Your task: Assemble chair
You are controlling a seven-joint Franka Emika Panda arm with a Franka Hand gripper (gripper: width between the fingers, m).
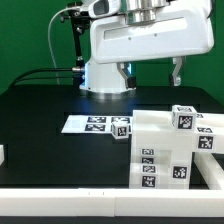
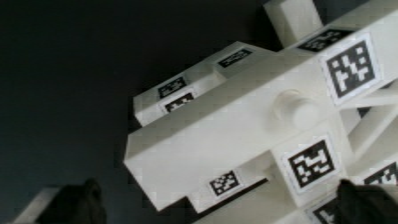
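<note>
Hovering above chair (image 1: 165, 145), fingers (image 1: 177, 72) spread, empty

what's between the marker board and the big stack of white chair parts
A small white tagged block sits at the marker board's end, beside the chair parts, per the exterior view.

The chair (image 1: 165, 145) runs off the exterior view's edge at three o'clock, so its far side is unseen. The arm (image 1: 140, 45) is cropped at twelve o'clock. In the wrist view the chair (image 2: 249, 120) overflows the frame, and the fingertips (image 2: 71, 205) are dark, blurred and cropped.
</note>
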